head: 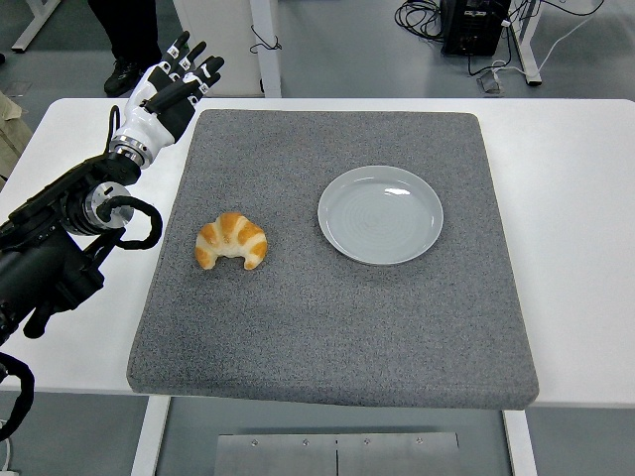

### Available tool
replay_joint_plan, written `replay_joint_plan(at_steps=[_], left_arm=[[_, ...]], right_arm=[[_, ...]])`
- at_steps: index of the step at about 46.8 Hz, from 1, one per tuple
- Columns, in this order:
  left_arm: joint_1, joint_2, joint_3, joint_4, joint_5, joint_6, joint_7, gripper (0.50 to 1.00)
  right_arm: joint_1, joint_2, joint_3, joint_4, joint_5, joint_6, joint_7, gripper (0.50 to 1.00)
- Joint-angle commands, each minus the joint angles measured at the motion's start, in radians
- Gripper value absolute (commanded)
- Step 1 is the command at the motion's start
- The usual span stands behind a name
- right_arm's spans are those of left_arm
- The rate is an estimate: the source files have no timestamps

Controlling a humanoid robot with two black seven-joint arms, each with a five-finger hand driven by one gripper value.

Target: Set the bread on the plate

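Note:
A golden croissant lies on the grey mat, left of centre. A pale grey plate sits on the mat to its right, with nothing on it. My left hand is raised over the mat's far left corner, well behind the croissant, fingers spread and holding nothing. The right arm is out of view.
The mat covers most of the white table. A person's dark legs and shoes stand beyond the table's far left edge. Cables and a black box lie on the floor at the back right.

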State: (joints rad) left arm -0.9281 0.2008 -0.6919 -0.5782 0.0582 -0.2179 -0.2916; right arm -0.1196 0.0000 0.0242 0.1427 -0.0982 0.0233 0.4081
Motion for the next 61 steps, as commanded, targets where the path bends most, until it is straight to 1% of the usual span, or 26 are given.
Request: replay_joint_plan(at_steps=[1, 47, 53, 61], left_arm=[[0.000, -0.001, 0.002, 0.000, 0.000, 0.000, 0.000, 0.974], [0.000, 0.005, 0.017, -0.006, 0.008, 0.003, -0.003, 0.974], [0.000, 0.029, 0.017, -0.052, 0.008, 0.003, -0.006, 0.974], [0.009, 0.091, 0.020, -0.175, 0.014, 0.011, -0.006, 0.974]], right_arm=[[0.000, 0.000, 0.000, 0.000, 0.000, 0.001, 0.000, 1.000], [0.000, 0.000, -0.001, 0.000, 0.000, 0.000, 0.000, 1.000], [0.000, 0.000, 0.000, 0.000, 0.000, 0.000, 0.000, 1.000], [0.000, 0.000, 0.000, 0.000, 0.000, 0.000, 0.000, 1.000]])
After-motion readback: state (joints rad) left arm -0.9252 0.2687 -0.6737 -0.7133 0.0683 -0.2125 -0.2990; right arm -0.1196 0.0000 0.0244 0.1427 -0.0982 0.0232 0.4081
